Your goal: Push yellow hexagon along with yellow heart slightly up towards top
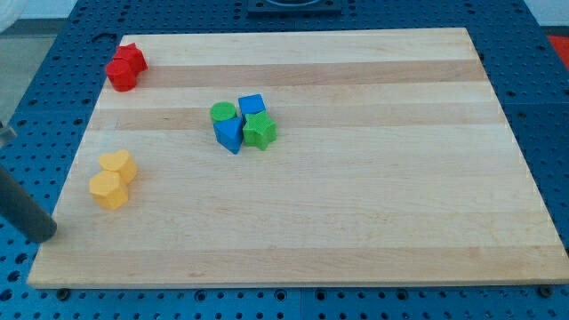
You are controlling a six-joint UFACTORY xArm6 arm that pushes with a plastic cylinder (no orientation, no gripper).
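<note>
1. No jaws on this rig, so nothing's clamped or let go: just my tip (44,238), at the table's (356,222) left edge.
2. Yellow hexagon (108,190) and yellow heart (118,165) touch, up-right of my tip, heart (I think) above.
3. Probably light, stiff, slidey: shove the hexagon's bottom face.
4. Red blocks (125,67) farther up; green and blue cluster (243,123) off right.

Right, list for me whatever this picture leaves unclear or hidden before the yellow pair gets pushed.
- Camera view: the upper part of the rod is cut off by the view's left edge; my tip sits off the board, toward the view's bottom-left of the yellow blocks.
- The red blocks press together; their shapes are unclear.
- In the blue and green cluster, nearer blocks partly hide those behind.
</note>
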